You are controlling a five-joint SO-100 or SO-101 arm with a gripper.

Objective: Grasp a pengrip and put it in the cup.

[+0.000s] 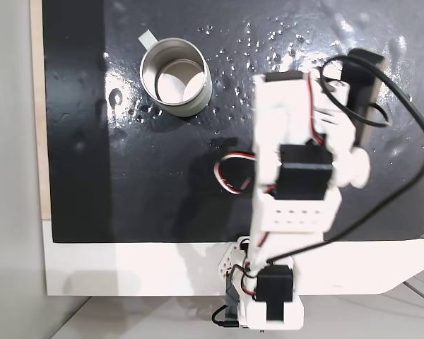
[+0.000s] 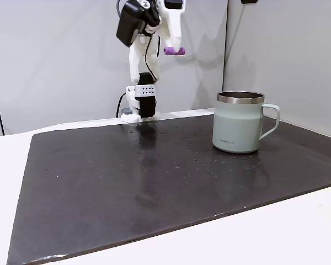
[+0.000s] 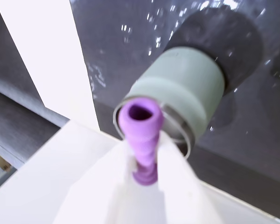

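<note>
Pengrip [image 3: 139, 135], a purple ribbed tube, sits pinched between the two white fingers [image 3: 175, 172] of the claw [image 3: 142, 158], its open end facing the wrist camera and its body sticking out past the fingertips. In a fixed view from the side, the same purple tube [image 2: 175, 51] juts out from the raised claw [image 2: 171, 48], high above the black mat [image 2: 154, 182]. Well apart from it on the mat stands the cup [image 2: 240, 121], upright, handle to the right; from above its pale inside shows [image 1: 175, 76].
</note>
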